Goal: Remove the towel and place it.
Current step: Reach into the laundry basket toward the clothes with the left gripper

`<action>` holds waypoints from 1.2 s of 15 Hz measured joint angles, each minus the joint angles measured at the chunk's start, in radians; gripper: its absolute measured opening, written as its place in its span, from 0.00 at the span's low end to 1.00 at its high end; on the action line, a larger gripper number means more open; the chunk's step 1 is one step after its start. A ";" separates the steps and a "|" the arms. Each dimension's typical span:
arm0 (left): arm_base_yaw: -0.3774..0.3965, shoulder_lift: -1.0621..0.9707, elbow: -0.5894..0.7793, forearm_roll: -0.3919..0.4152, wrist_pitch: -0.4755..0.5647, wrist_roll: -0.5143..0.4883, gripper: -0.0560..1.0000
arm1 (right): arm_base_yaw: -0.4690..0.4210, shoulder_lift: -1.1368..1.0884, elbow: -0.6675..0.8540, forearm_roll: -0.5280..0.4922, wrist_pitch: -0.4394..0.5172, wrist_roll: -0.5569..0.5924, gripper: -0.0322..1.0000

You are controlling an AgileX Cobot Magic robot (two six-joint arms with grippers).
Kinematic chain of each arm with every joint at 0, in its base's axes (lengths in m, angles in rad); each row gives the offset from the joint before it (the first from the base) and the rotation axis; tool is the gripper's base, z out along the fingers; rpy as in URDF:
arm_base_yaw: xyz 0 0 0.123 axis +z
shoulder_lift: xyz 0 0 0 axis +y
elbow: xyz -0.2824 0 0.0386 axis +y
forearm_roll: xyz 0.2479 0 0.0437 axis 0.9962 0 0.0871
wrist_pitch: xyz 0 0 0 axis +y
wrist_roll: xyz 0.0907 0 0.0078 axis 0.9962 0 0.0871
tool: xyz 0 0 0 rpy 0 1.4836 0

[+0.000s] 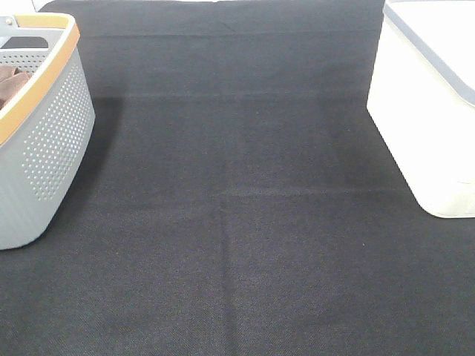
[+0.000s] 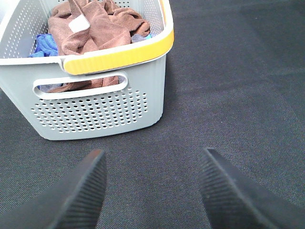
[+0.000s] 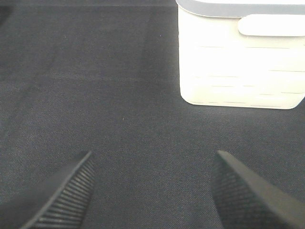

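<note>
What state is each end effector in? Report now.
Left end effector: open, holding nothing.
Right end effector: open, holding nothing.

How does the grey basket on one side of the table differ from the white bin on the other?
The grey basket has walls full of small holes; the white bin has solid, smooth walls. The basket's rim is yellow-orange, the bin's top edge grey. The basket holds a brown towel and a blue cloth; the bin's inside is not visible. Both stand on the black table cover.
</note>
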 joint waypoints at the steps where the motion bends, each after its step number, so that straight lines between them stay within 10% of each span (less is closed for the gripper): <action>1: 0.000 0.000 0.000 0.000 0.000 0.000 0.58 | 0.000 0.000 0.000 0.000 0.000 0.000 0.67; 18: 0.000 0.000 0.000 0.000 0.000 0.000 0.58 | 0.000 0.000 0.000 0.000 0.000 0.000 0.67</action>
